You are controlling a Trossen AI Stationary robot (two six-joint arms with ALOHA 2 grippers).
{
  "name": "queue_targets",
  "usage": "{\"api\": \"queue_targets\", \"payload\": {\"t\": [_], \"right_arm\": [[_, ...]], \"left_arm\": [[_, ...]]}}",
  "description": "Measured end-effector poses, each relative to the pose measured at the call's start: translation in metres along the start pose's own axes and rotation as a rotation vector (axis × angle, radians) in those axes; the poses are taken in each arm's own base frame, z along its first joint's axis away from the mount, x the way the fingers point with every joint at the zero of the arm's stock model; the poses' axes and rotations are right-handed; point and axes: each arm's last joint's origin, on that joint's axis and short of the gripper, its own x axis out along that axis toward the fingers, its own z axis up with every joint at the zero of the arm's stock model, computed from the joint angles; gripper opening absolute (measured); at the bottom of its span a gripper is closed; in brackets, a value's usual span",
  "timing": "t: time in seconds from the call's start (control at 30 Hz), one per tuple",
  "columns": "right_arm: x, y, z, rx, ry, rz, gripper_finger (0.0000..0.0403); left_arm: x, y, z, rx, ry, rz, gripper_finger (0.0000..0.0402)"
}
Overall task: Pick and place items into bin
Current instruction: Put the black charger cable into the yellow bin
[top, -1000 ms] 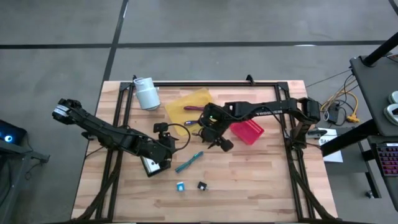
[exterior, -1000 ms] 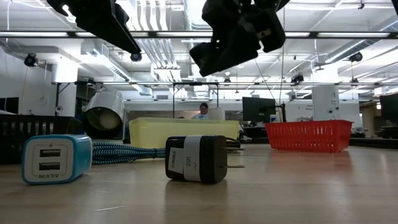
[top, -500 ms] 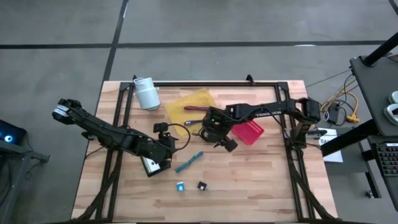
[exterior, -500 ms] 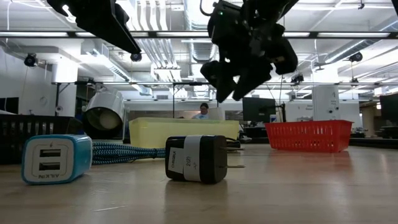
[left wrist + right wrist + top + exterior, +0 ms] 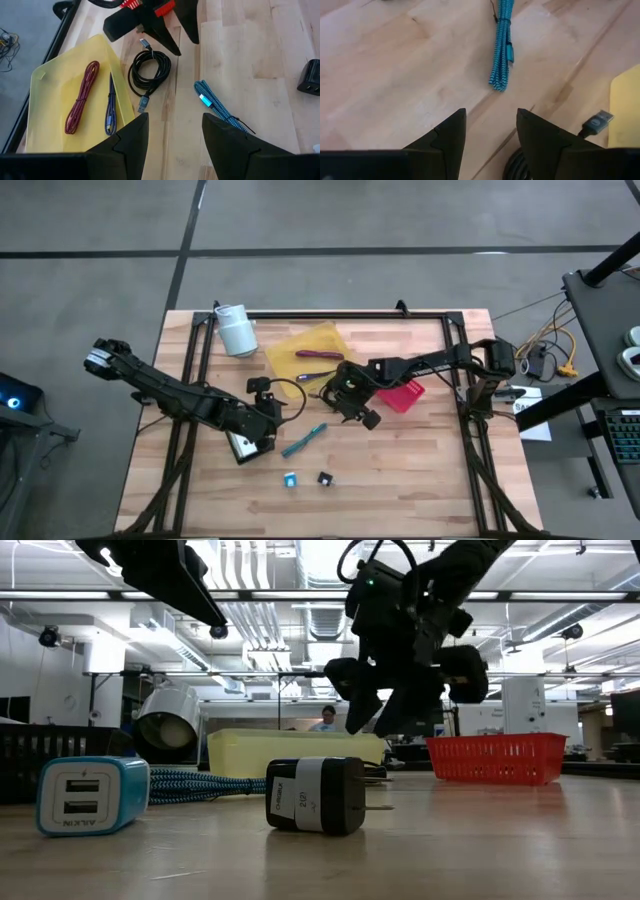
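A black coiled cable (image 5: 150, 70) and a teal braided cable (image 5: 215, 104) lie on the wooden table. A blue charger (image 5: 90, 795) and a black charger (image 5: 315, 795) stand near the front edge. A yellow tray (image 5: 305, 345) holds a red cable (image 5: 82, 95) and a purple cable (image 5: 110, 107). My right gripper (image 5: 354, 410) is open and empty, hanging low over the table between the black coil and the red basket (image 5: 400, 392); its fingers point down in the low view (image 5: 400, 705). My left gripper (image 5: 175, 145) is open and empty, near the teal cable's left.
A white cylindrical roll (image 5: 237, 330) stands at the far left of the table. A black frame (image 5: 330, 313) runs along the table's far edge and down both sides. Bare wood (image 5: 420, 470) lies at the near right.
My right gripper has come down toward the table and shifted a little toward the near right, turning so its fingers point down. The cables and chargers have kept their places.
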Motion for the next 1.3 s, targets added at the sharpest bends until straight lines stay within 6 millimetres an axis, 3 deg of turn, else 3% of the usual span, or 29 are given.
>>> {"api": "queue_targets", "payload": {"t": [0.47,0.73,0.97,1.3], "right_arm": [[0.008,0.002,-0.019,0.018,0.104,-0.194,0.0162],[0.006,-0.003,-0.027,0.09,0.13,-0.222,0.0162],[0.019,-0.003,-0.038,0.096,0.194,-0.198,0.0162],[0.019,-0.009,-0.04,0.113,0.264,-0.277,0.0155]], "left_arm": [[0.0,0.0,0.0,0.001,0.001,0.0,0.0169],[0.0,0.0,0.0,-0.006,0.0,0.0,0.0169],[0.0,0.0,0.0,-0.023,0.001,0.0,0.0169],[0.0,0.0,0.0,-0.023,0.001,0.0,0.0169]]}}
